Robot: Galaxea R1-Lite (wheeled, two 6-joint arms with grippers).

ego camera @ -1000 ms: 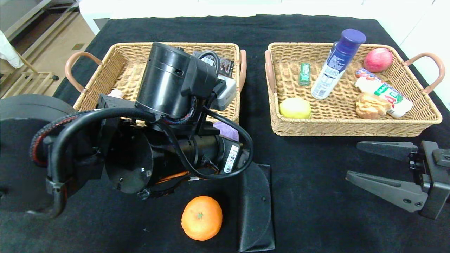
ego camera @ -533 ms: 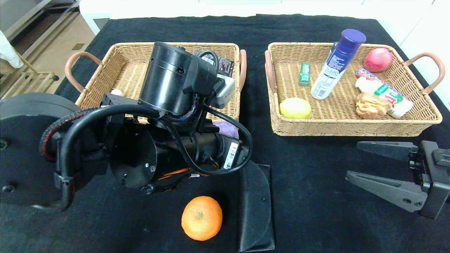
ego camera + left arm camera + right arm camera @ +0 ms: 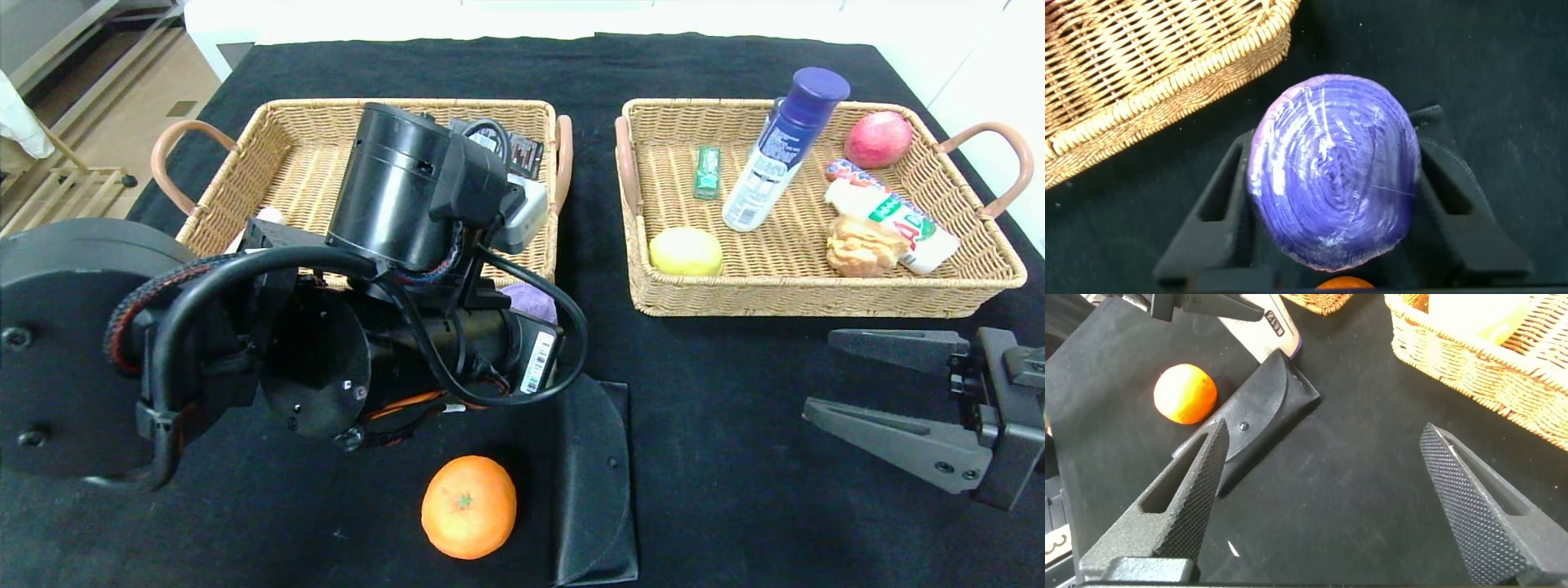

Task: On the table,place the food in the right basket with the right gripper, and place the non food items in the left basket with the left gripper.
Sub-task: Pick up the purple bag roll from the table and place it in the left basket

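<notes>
Left gripper [image 3: 1331, 212], fingers clamped on the purple roll [image 3: 1333, 170], has crept toward the left basket [image 3: 277, 163]; drop likely next, right gripper [image 3: 886, 392] idle, wide.

The table [image 3: 718, 457] is covered in matt black cloth with a slightly fuzzy nap, and both the left basket [image 3: 286, 163] and the right basket [image 3: 816, 286] are rough woven tan wicker with smooth brown loop handles. The roll's purple end [image 3: 1333, 170] looks glossy under crinkled clear film. The right pincer [image 3: 1323, 506] has matt dark plastic fingers with knurled inner faces; the orange [image 3: 468, 506] has dimpled, faintly shiny skin, and the black pouch [image 3: 593, 482] is smooth and matt.
</notes>
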